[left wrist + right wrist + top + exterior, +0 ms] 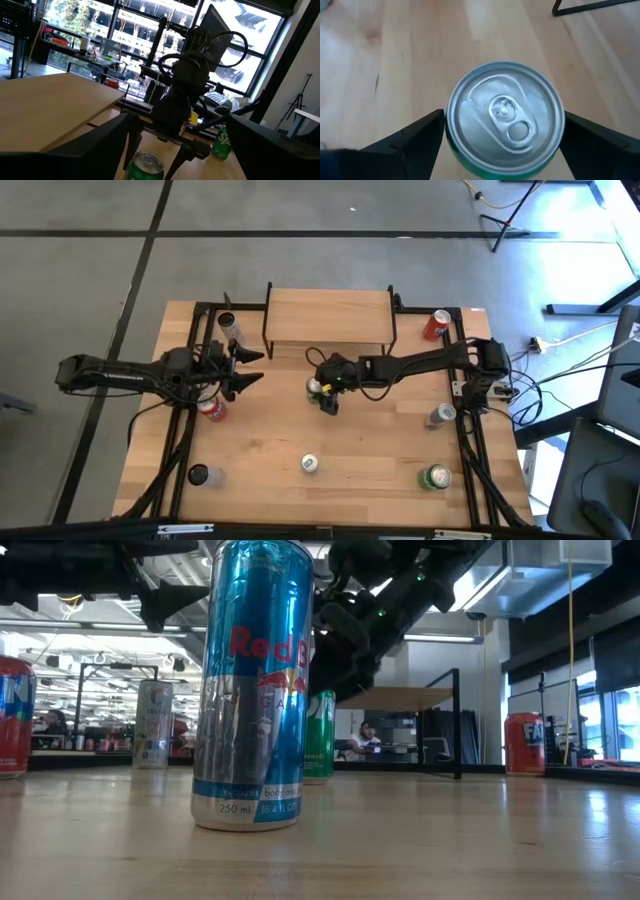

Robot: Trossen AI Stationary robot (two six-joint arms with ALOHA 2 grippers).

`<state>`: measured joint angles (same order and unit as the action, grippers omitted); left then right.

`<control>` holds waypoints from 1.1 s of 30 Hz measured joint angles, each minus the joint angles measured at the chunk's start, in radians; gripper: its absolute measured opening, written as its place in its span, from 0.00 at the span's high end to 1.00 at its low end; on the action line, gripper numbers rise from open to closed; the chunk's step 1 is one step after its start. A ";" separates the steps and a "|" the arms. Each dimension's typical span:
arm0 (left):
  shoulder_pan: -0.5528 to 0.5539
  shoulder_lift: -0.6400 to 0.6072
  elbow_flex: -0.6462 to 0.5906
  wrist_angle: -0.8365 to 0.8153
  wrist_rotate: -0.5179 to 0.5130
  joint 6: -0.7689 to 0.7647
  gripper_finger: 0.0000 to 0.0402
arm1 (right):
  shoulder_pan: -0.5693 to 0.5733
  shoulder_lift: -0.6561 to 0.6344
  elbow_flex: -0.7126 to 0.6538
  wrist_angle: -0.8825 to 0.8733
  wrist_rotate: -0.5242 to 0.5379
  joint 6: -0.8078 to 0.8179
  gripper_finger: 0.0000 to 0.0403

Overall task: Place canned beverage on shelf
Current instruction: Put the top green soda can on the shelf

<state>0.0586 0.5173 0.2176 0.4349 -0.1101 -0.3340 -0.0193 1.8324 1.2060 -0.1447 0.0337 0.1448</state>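
A green can [314, 387] stands upright on the tabletop just in front of the shelf [328, 315], a low rack with a light plank top and thin black legs at the table's far middle. My right gripper [322, 392] reaches in from the right and is starting to close around this can [504, 130]. In the low view the can [320, 740] stands on its base under the dark gripper. My left gripper [258, 367] hovers open and empty to the can's left, pointing at it. My right gripper has the green can between its two open fingers, one on each opposite side of the wall just below the top rim [449, 135]. The fingers come from above, pointing down. The can stands upright with its base on the table [320, 776].
Other cans stand about: a silver one [230, 325] and a red one [436, 325] beside the shelf, a red one [212, 410] under my left arm, a grey one [440, 415], and a dark one [198, 475], a Red Bull can [310, 464] and a green one [436, 477] near the front.
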 joint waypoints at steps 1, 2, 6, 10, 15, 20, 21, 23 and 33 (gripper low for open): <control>0.000 -0.002 0.000 0.000 0.000 0.000 0.19 | 0.000 0.000 0.000 0.006 0.000 0.000 0.19; 0.000 -0.003 0.000 0.001 0.000 0.000 0.19 | 0.000 0.001 0.000 0.014 0.002 0.000 0.22; 0.000 -0.002 0.000 0.007 -0.012 0.001 0.19 | 0.000 0.002 0.000 0.026 0.009 -0.002 0.36; 0.000 0.000 0.000 0.009 -0.019 -0.001 0.19 | -0.001 -0.017 -0.002 0.024 0.009 -0.001 0.36; 0.000 0.000 0.000 0.010 -0.065 -0.005 0.19 | -0.001 -0.147 -0.002 0.004 0.008 -0.001 0.36; 0.000 0.000 0.000 0.015 -0.063 -0.004 0.19 | -0.001 -0.329 0.002 -0.055 0.062 -0.001 0.36; 0.000 0.000 0.000 0.015 -0.063 -0.004 0.19 | -0.001 -0.362 0.013 -0.088 0.086 -0.001 0.36; 0.000 0.000 0.000 0.015 -0.063 -0.004 0.19 | -0.015 -0.414 0.051 -0.177 0.131 -0.002 0.36; 0.000 0.000 0.000 0.015 -0.104 -0.031 0.19 | -0.229 -0.457 0.361 -0.677 0.301 -0.017 0.36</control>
<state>0.0586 0.5171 0.2180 0.4496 -0.2145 -0.3649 -0.2485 1.3754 1.5675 -0.8213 0.3344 0.1280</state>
